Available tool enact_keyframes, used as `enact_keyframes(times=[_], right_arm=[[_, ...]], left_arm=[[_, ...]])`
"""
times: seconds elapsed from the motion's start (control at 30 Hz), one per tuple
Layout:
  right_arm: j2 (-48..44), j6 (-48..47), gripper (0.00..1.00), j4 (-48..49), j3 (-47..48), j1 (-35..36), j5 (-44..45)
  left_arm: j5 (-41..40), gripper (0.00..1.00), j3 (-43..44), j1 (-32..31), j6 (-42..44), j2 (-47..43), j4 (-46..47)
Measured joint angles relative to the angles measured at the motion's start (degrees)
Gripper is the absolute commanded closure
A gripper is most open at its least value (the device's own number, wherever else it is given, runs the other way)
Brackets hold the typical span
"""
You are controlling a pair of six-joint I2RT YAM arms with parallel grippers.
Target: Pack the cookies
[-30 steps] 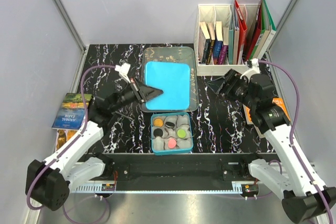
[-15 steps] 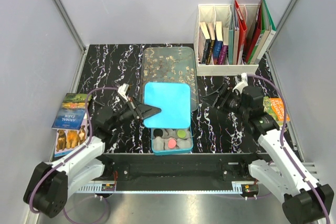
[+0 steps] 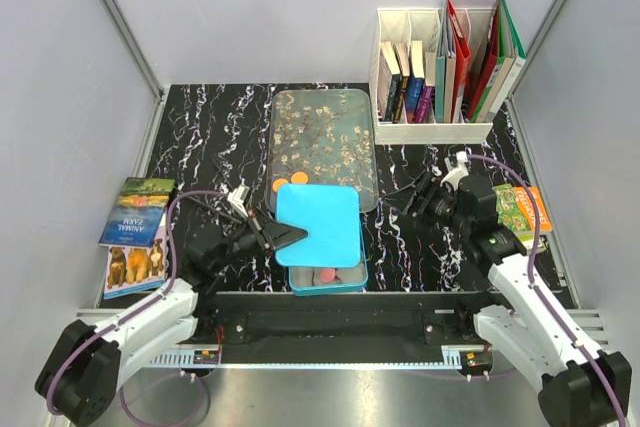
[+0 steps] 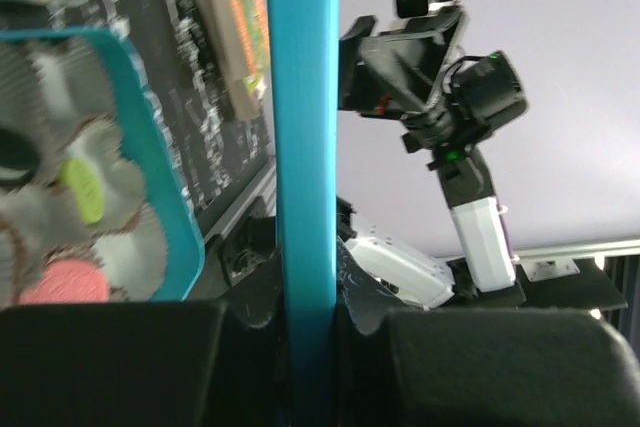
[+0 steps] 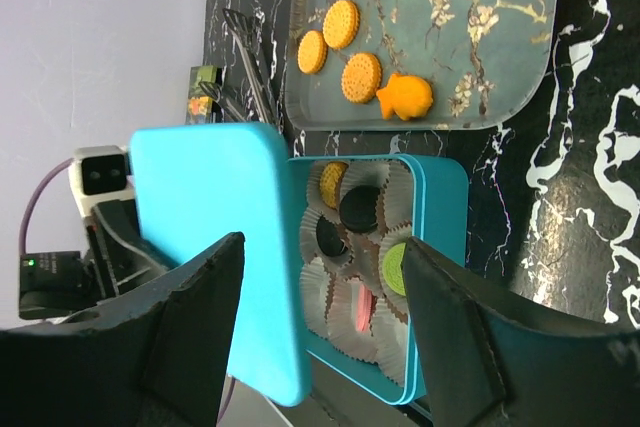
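Overhead, teal lid (image 3: pixel 318 225) hides most boxed cookies (image 3: pixel 327 273).

Overhead and both wrist views share the tin (image 5: pixel 448 212).

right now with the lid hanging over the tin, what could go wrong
1. The left gripper pinches the lid by one edge only, so it could tilt or slip and land askew on the tin.
2. Three round orange cookies lie on the tray, so closing now may leave them unpacked.
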Motion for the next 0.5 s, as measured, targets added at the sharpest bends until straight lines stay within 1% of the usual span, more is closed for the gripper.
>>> enact_keyframes(times=[0.17, 0.37, 0.5], right_arm=[[0.42, 0.68, 0.28, 1.97, -2.54, 0.00, -0.94], [-0.07, 1.49, 0.29, 3.15, -4.98, 0.00, -0.96], [-0.02, 1.55, 0.29, 4.33, -5.81, 0.00, -1.03]], left_arm=[[-4.39, 1.00, -3.56, -3.19, -0.20, 1.62, -0.09], [-10.01, 1.00, -3.91, -8.07, -0.50, 4.55, 1.73], [-12.48, 1.00, -3.91, -9.66, -0.63, 7.74, 3.63]])
